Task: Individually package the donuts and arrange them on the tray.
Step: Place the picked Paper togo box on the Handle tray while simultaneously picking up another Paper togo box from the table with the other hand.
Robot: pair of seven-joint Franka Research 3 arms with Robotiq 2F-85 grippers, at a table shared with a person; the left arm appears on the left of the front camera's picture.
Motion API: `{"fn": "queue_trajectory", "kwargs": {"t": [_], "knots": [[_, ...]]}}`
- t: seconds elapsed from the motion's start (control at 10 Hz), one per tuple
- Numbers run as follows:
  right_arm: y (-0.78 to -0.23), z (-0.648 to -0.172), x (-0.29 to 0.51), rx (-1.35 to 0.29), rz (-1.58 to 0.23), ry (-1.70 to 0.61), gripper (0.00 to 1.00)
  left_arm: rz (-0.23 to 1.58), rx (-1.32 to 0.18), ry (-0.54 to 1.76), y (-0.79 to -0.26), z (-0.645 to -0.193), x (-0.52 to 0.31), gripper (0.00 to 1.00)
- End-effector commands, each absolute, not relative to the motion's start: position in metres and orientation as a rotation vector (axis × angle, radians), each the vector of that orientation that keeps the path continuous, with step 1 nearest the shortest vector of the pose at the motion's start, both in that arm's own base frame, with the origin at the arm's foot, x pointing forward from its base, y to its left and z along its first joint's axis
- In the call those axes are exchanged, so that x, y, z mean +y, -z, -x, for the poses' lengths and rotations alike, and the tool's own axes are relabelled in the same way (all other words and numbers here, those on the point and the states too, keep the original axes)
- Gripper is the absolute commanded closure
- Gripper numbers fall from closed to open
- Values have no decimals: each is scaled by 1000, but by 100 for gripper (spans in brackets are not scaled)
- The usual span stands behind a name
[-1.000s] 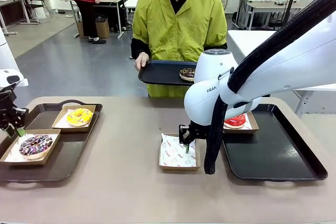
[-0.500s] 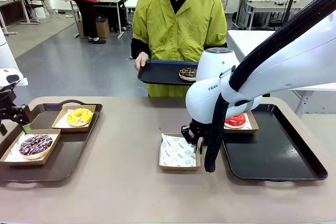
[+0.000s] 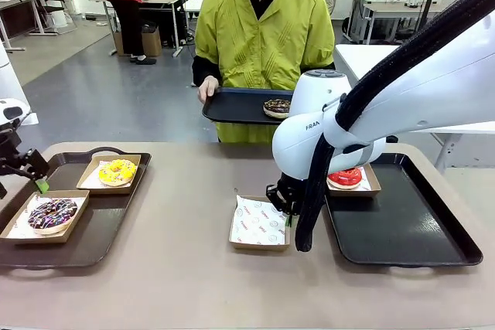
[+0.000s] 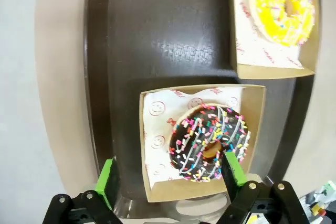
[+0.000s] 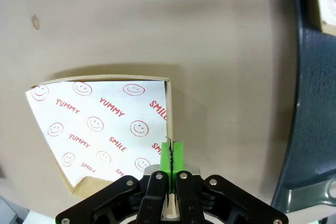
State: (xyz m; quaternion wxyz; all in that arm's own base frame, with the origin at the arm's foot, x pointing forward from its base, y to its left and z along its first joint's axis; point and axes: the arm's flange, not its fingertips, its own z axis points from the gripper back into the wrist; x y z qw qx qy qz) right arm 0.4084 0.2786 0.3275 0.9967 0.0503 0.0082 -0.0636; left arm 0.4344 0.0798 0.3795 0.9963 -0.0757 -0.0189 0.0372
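Tan table [image 3: 178, 268]: right gripper [image 5: 170, 156] pinches wall of empty paper-lined box [image 5: 100, 124] (center). Left gripper [image 4: 170, 174] spread over sprinkled choc donut [image 4: 209, 141] in its box on left tray [image 3: 100, 229], yellow donut [image 3: 117, 170] beside.

On the robot's left, a black plastic tray [image 3: 100, 229] holds 2 shallow cardboard boxes: the yellow-frosted donut [image 3: 117, 170] sits in the far one, the chocolate sprinkled donut [image 3: 52, 213] in the near one. A paper-lined empty cardboard box [image 3: 260, 223] lies mid-table, between that tray and the right black tray [image 3: 410, 229], where the boxed glossy red donut [image 3: 346, 178] sits at the far left corner. Beyond the table, a person's tray [image 3: 232, 106] carries the dark chocolate donut [image 3: 275, 107].
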Motion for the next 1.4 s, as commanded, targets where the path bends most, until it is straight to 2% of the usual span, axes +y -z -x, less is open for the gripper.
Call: {"fn": "queue_trajectory", "kwargs": {"t": [0.0, 0.4, 0.7, 0.8, 1.0, 1.1, 1.3], "knots": [[-349, -403, 286, 21, -123, 141, 100, 365, -48, -33, -400, -424, 103, 0], [-445, -407, 273, -67, -168, 141, 100, 941, -147, -46, -440, -389, 188, 0], [-493, -447, 265, -66, -146, 140, 100, 1288, -172, -127, -431, -386, 263, 0], [-504, -469, 263, -57, -140, 126, 100, 1359, -166, -162, -426, -382, 290, 0], [-508, -497, 264, -66, -115, 81, 100, 1382, -130, -198, -416, -377, 313, 0], [-506, -513, 267, -79, -76, 48, 100, 1364, -118, -246, -408, -376, 318, 0], [-497, -539, 279, -81, -43, -3, 100, 1376, -140, -203, -411, -366, 297, 0]]}}
